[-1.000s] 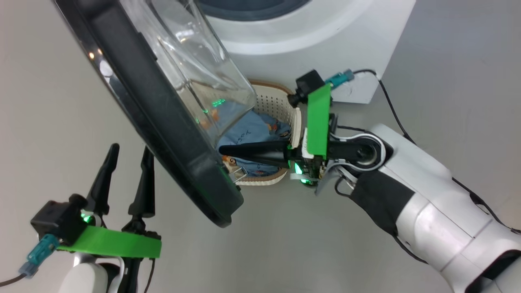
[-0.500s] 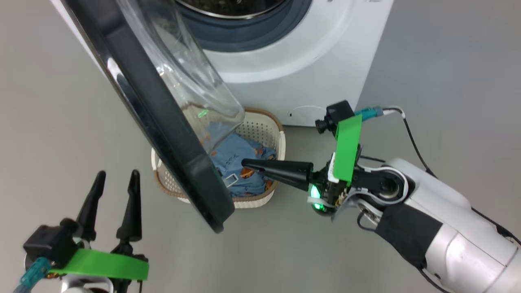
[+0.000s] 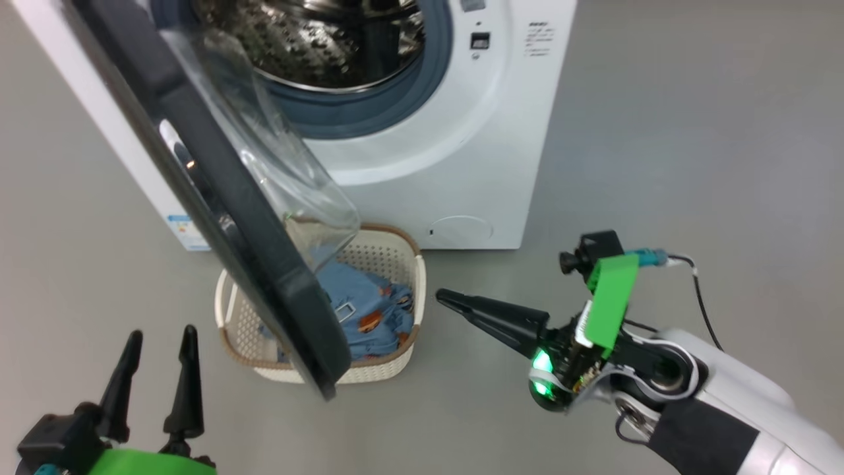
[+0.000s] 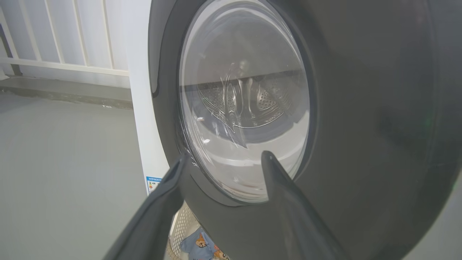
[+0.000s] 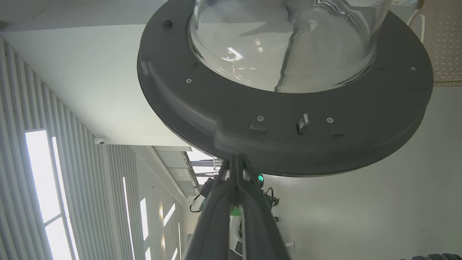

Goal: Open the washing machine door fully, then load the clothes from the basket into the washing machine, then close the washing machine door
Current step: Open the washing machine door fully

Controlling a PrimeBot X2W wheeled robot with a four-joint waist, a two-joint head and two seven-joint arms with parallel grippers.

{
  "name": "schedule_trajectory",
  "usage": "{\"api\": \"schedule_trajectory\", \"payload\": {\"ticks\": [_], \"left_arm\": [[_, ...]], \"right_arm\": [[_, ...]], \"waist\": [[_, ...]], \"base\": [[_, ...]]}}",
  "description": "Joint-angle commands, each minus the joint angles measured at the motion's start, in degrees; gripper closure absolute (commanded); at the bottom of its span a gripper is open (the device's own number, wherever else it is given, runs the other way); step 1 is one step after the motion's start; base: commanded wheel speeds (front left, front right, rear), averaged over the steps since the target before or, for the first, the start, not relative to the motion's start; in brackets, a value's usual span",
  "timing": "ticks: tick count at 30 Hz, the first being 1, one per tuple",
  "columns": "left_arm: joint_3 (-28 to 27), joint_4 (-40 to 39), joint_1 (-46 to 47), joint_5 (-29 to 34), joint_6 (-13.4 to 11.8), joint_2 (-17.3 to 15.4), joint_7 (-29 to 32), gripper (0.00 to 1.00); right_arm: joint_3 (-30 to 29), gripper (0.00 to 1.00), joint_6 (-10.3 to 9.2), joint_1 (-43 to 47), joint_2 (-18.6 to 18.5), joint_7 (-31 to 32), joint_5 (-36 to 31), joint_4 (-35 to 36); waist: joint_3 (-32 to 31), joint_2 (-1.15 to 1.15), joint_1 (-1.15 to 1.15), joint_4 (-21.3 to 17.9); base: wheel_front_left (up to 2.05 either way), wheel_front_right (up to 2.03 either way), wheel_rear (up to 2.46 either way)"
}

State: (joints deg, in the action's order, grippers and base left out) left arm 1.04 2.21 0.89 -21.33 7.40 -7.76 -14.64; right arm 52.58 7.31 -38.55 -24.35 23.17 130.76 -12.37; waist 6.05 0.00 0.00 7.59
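The white washing machine (image 3: pixel 488 132) stands with its steel drum (image 3: pixel 316 39) exposed. The washing machine door (image 3: pixel 290 310) is swung out, its black rim hanging over the left part of the cream basket (image 3: pixel 382 369). Light-blue clothes (image 3: pixel 369 310) lie in that basket. My right gripper (image 3: pixel 440 298) is shut and holds nothing, its tip just right of the basket and apart from it; it points at the door's inner rim (image 5: pixel 202 104). My left gripper (image 3: pixel 158 340) is open at the lower left, facing the door's outer face (image 4: pixel 361 108) with nothing between its fingers.
Grey floor surrounds the machine. A blue label (image 3: pixel 179 227) sits low on the machine's left, and a small round flap (image 3: pixel 461 231) low on its front. A white railing (image 4: pixel 65 65) stands behind, to the left. My right forearm (image 3: pixel 725 409) lies across the lower right.
The head camera has moved, bringing the drum and machine front into view. My shut right gripper has drawn back from over the clothes to the right, outside the basket.
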Motion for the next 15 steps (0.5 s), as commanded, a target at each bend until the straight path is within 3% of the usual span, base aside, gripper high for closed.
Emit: {"api": "schedule_trajectory", "payload": {"ticks": [1, 2, 4, 5, 6, 15], "left_arm": [[-2.56, -1.23, 0.34, 0.69, 0.09, -1.11, -0.36, 0.0], [-2.8, -1.28, -0.01, 0.74, 0.09, -1.03, -0.36, 0.0], [-3.13, -1.37, -0.65, 0.85, 0.09, -0.86, -0.36, 0.0], [-3.25, -1.4, -0.9, 0.89, 0.09, -0.74, -0.36, 0.0], [-3.3, -1.42, -1.13, 0.92, 0.09, -0.64, -0.36, 0.0], [-3.72, -2.0, -1.61, 0.39, 0.09, 0.23, -0.36, 0.0]], "right_arm": [[-0.99, 0.98, 0.18, 2.27, -0.65, -1.13, -0.08, 1.87], [-1.35, 0.76, 0.18, 3.05, -0.95, -1.82, -0.43, 2.21], [-2.44, 0.43, 0.18, 4.61, -1.31, -3.52, -1.21, 2.81], [-3.24, 0.05, 0.18, 5.39, -1.37, -4.46, -1.63, 3.2], [-4.17, 0.0, 0.18, 6.1, -1.39, -5.47, -2.38, 3.7], [-12.86, 0.0, 0.18, 12.74, -0.17, -15.55, -14.33, 6.59]], "waist": [[-2.03, 0.0, 0.0, -2.08], [-2.34, 0.0, 0.0, -2.47], [-2.85, 0.0, 0.0, -3.19], [-3.03, 0.0, 0.0, -3.5], [-3.16, 0.0, 0.0, -3.81], [-2.99, 0.0, 0.0, -5.77]], "base": [[0.0, 0.0, 0.0], [0.0, 0.0, 0.0], [0.0, 0.0, 0.0], [0.0, 0.0, 0.0], [0.0, 0.0, 0.0], [0.0, 0.0, 0.0]]}}
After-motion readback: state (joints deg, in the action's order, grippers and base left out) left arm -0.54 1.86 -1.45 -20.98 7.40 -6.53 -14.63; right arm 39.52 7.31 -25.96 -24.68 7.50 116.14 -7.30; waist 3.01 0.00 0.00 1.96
